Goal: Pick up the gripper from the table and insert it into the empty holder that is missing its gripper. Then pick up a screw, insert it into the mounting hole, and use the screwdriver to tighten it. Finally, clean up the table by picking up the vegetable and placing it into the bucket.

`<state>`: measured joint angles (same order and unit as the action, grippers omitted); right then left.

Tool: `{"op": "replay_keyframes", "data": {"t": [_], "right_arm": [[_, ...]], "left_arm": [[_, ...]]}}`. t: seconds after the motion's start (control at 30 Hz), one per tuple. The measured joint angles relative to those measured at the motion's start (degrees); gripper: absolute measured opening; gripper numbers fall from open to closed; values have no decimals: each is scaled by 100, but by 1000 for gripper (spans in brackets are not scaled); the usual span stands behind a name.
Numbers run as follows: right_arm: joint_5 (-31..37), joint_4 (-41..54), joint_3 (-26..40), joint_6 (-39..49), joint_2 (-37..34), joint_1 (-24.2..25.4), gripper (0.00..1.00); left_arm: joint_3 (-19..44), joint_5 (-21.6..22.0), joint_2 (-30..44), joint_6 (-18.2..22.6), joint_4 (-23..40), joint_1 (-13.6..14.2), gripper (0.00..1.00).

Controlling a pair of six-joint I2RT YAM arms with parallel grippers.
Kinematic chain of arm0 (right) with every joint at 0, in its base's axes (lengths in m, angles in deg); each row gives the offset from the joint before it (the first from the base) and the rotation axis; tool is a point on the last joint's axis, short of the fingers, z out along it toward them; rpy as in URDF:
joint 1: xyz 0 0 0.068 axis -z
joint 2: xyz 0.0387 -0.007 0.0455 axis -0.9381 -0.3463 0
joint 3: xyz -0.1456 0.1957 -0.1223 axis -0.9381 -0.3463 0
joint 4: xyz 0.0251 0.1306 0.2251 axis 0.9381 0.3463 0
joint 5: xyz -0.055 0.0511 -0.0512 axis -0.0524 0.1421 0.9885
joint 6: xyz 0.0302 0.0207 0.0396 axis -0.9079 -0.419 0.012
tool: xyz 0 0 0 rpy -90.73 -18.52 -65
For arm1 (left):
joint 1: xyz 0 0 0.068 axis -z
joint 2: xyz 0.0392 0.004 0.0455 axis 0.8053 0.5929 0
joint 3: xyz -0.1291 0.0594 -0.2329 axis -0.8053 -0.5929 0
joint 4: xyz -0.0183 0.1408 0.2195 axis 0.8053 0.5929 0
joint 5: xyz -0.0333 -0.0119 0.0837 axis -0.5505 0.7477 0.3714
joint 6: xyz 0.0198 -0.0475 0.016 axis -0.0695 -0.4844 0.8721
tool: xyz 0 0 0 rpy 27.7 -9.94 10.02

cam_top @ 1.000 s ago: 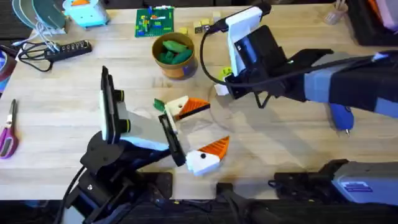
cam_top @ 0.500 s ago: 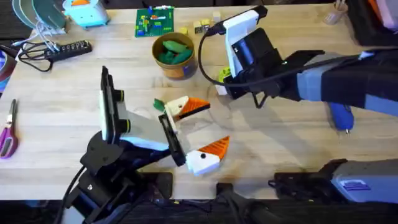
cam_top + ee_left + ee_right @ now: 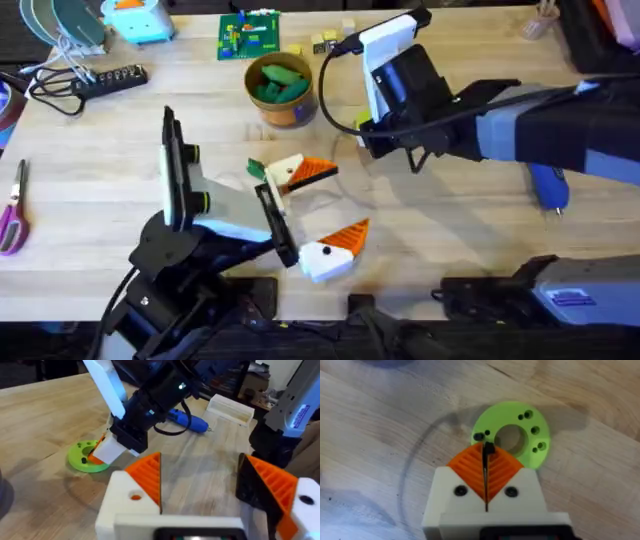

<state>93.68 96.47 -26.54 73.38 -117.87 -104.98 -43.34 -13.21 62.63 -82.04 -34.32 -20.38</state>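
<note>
My right gripper (image 3: 486,455) is shut on a small black screw (image 3: 488,449), its tips right over the lime-green disc (image 3: 532,440) near one of the holes. In the overhead view the right gripper (image 3: 362,128) points down at that disc (image 3: 359,118). My left gripper (image 3: 345,200) rests open and empty at the table's (image 3: 450,230) middle; a small green vegetable (image 3: 255,168) lies beside it. The orange bucket (image 3: 290,112) holds green pieces. The blue screwdriver (image 3: 548,190) lies at the right, also seen as the screwdriver (image 3: 187,419) behind the right gripper (image 3: 97,455). The loose gripper part is already fitted to my left gripper.
Pink-handled scissors (image 3: 12,212) lie at the left edge, a power strip (image 3: 105,78) at the back left, a green brick plate (image 3: 250,35) behind the bucket. A white tray (image 3: 230,407) sits beyond the screwdriver.
The right gripper has shifted slightly back and left, settling closer over the lime-green disc. The left arm has not moved.
</note>
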Motion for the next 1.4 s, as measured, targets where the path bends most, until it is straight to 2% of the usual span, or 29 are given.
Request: {"op": "replay_keyframes", "data": {"t": [0.37,0.67,0.9,0.93,1.07,1.17,1.23,1.4], "right_arm": [[149,148,28,0,35,0,6],[163,216,106,0,584,0,6],[163,362,118,0,643,0,7],[161,364,118,-29,643,0,70],[166,355,118,188,640,0,644],[167,711,250,411,608,0,928],[163,1347,573,520,496,2,968],[151,2452,1710,682,5,46,974]], "left_arm": [[0,0,0,-1,-2,0,992],[0,0,0,0,-1,0,992],[0,-2,0,-1,0,0,992],[0,0,0,-1,0,0,992],[0,0,0,-1,-1,0,992],[0,0,0,-1,0,0,992],[0,0,0,-1,0,0,992],[0,0,0,-1,0,0,992]]}}
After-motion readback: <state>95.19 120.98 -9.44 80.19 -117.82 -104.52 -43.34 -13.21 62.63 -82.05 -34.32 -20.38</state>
